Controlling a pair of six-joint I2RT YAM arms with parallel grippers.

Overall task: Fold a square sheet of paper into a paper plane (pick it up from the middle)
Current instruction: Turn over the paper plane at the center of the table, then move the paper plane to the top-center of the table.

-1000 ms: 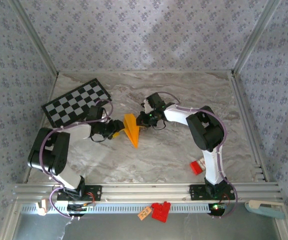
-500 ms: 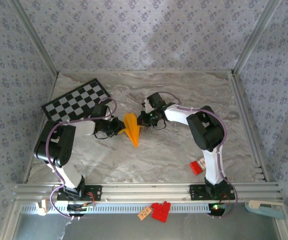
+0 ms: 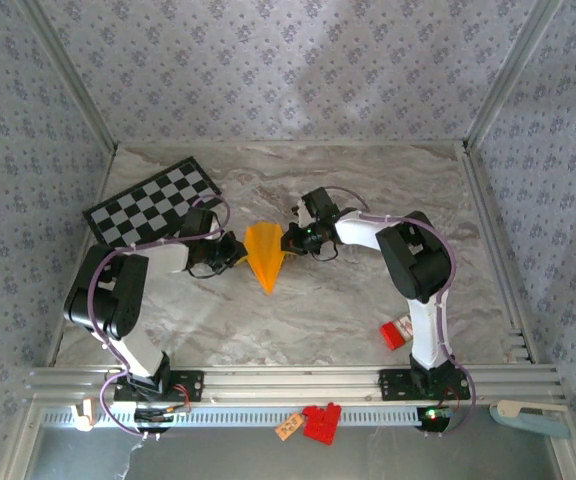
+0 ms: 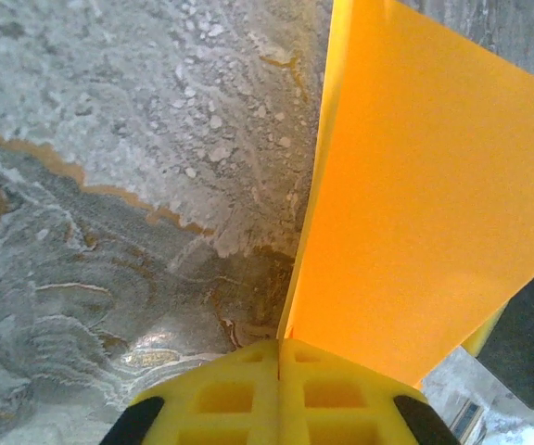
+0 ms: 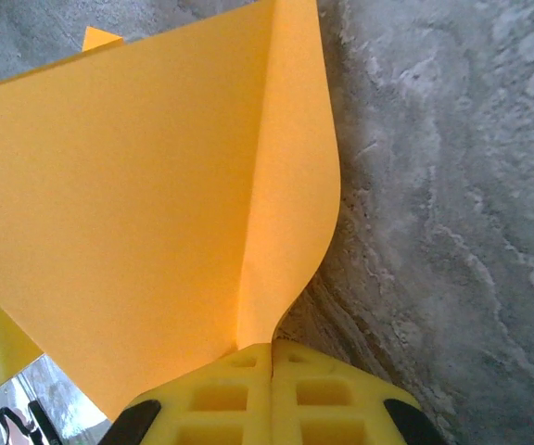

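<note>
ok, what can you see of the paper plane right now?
The paper plane is thin, plain orange-yellow paper folded into a dart, wide end on the far side, tip toward the near side. A crease runs along it; one flap curls in the right wrist view. The left gripper is shut on its left edge, the right gripper on its right edge. Whether it touches the marble table I cannot tell.

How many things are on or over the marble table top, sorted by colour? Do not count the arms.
Orange-yellow: 1, the paper plane
Black-and-white: 1, the checkered board
Red: 1, the small red block
Pale: 1, the small block beside the red one
Total: 4
</note>
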